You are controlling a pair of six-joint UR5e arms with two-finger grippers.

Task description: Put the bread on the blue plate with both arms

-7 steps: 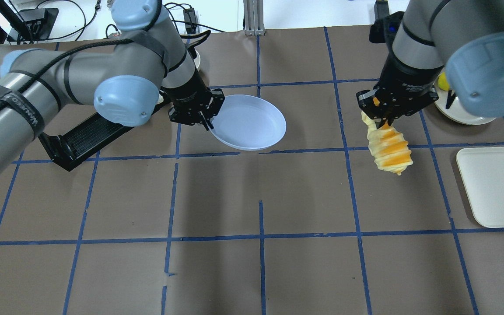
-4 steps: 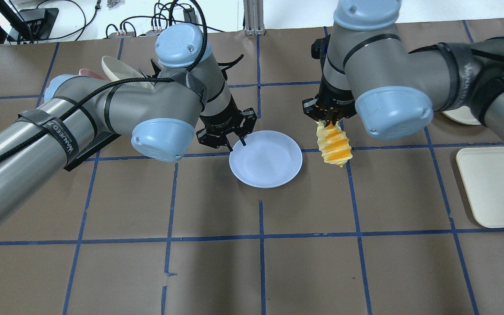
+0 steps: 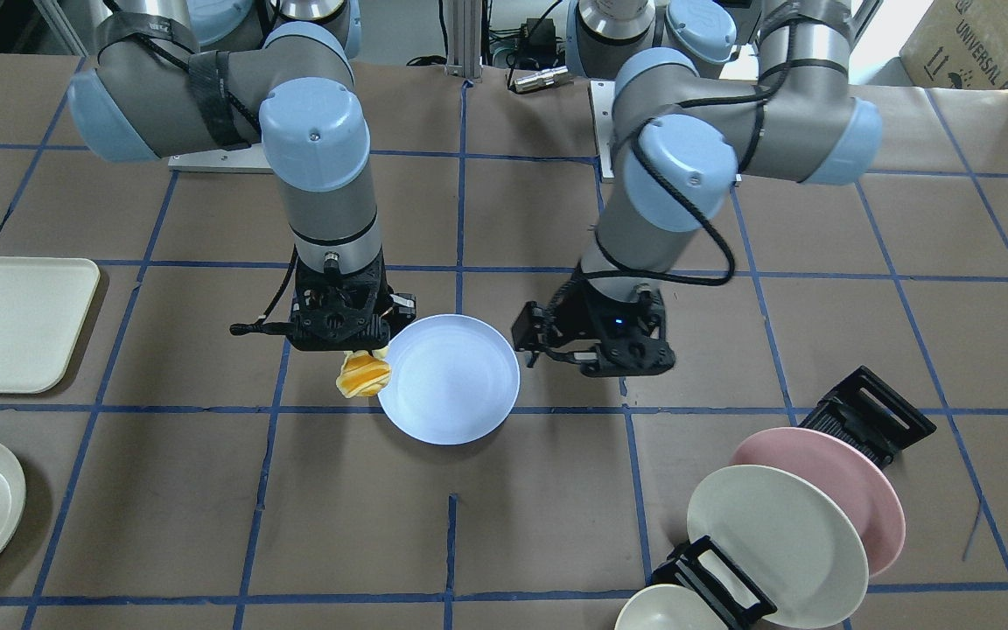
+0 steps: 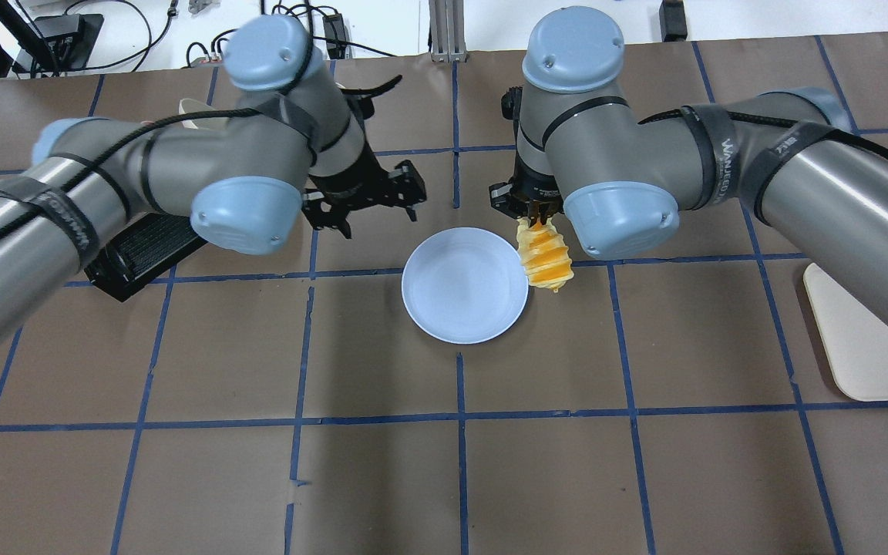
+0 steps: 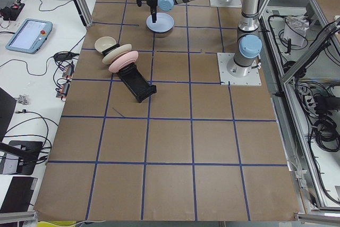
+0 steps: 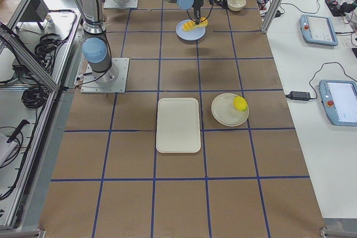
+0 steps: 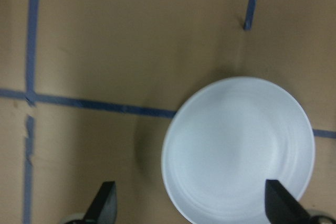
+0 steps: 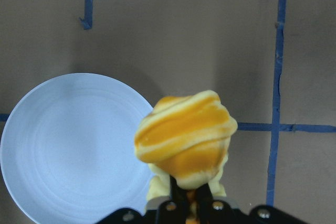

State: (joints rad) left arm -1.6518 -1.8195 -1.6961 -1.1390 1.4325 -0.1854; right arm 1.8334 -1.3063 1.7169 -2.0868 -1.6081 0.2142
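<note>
Bread (image 4: 544,260) hangs tip-down from the right claw (image 4: 536,221), whose jaws are clamped on its upper end. The loaf is at the rim of the blue plate (image 4: 452,308), on the robot's right side of it, and its striped lower end overlaps the plate's edge in the right wrist view. Whether it touches the plate cannot be told. The plate lies flat on the brown surface (image 4: 259,478). The left claw (image 4: 377,212) hovers just beside the plate's other side, jaws spread wide and holding nothing. Its two fingertips (image 7: 105,205) frame the plate in the left wrist view.
</note>
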